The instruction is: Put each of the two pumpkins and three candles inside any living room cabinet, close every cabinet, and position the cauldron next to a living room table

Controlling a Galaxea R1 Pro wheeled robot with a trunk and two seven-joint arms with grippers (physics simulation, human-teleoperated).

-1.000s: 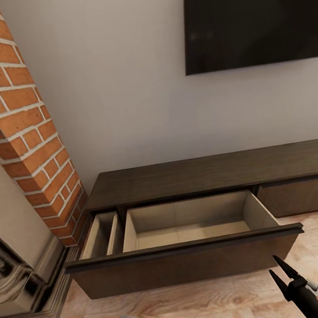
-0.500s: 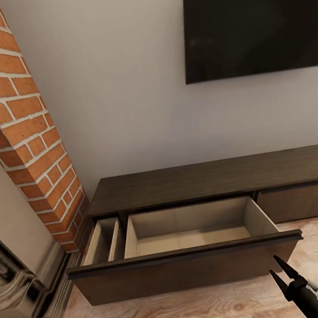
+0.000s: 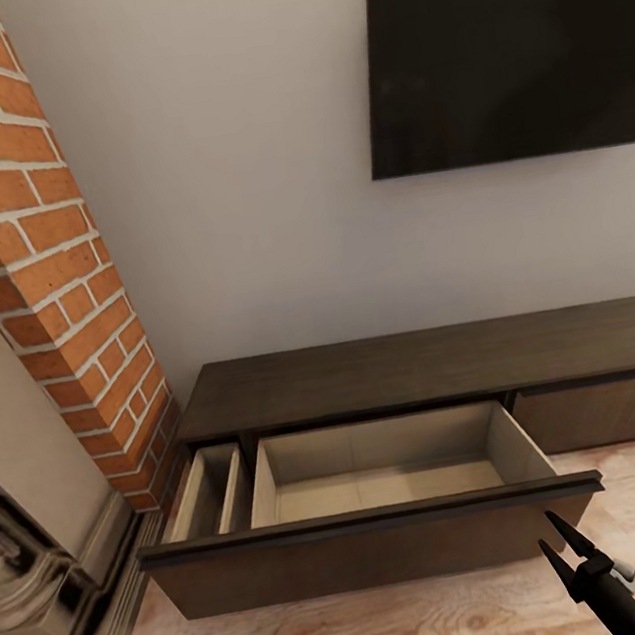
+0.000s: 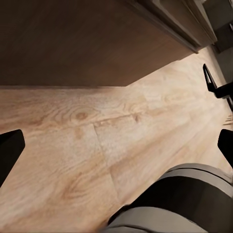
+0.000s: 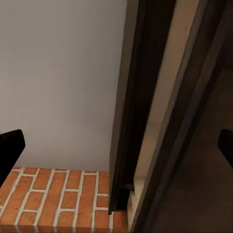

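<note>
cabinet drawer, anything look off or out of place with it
Nothing looks damaged or askew. The cabinet has its left drawer pulled fully out, sitting level, with pale compartments holding nothing visible. The neighbouring drawer front on the right is shut.

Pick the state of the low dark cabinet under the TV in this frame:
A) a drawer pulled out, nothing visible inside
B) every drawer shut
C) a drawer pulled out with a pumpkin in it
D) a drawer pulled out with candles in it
A: in the head view the cabinet has its drawer pulled out, and the pale wood compartments that show hold no visible pumpkin or candle.
</note>
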